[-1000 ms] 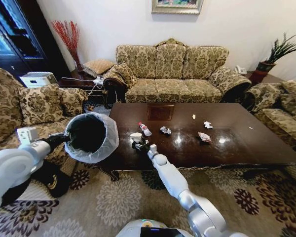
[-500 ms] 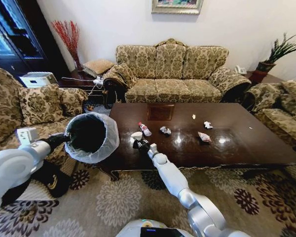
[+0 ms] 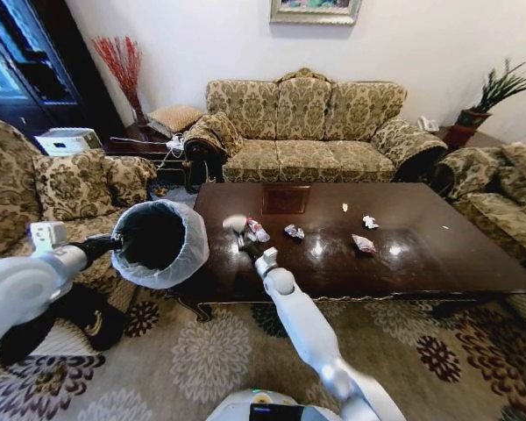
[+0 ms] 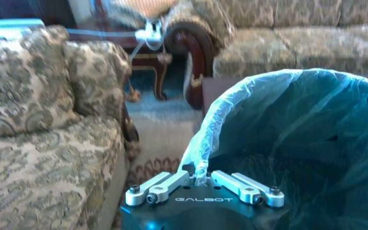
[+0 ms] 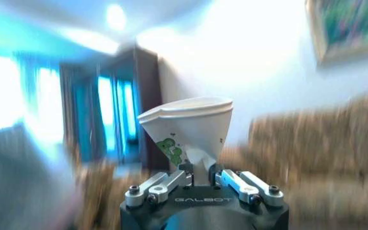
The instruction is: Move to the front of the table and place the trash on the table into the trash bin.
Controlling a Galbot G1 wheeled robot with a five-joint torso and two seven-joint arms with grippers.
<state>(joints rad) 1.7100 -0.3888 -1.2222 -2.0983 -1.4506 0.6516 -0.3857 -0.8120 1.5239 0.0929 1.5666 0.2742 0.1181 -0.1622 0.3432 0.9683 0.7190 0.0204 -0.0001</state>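
My right gripper (image 3: 243, 235) is shut on the white cup (image 3: 236, 223) and holds it in the air over the left end of the dark table (image 3: 438, 263). In the right wrist view the cup (image 5: 190, 129) stands pinched at its base by the gripper (image 5: 197, 178). My left gripper (image 3: 114, 243) is shut on the rim of the trash bin (image 3: 160, 242) and holds it tilted beside the table's left end; the bin's bag liner (image 4: 260, 100) sits between the fingers (image 4: 165, 184). A pink-labelled bottle (image 3: 258, 230), a silvery wrapper (image 3: 294, 231), a white wrapper (image 3: 369, 222) and a pinkish wrapper (image 3: 363, 244) lie on the table.
A patterned sofa (image 3: 316, 132) stands behind the table, with armchairs at the left (image 3: 61, 193) and right (image 3: 500, 197). A small pale scrap (image 3: 344, 208) lies near the table's far edge. Patterned carpet (image 3: 210, 351) covers the floor in front.
The right gripper has lifted the white cup off the table and carried it up and left, closer to the bin. The left arm and the bin have hardly moved.
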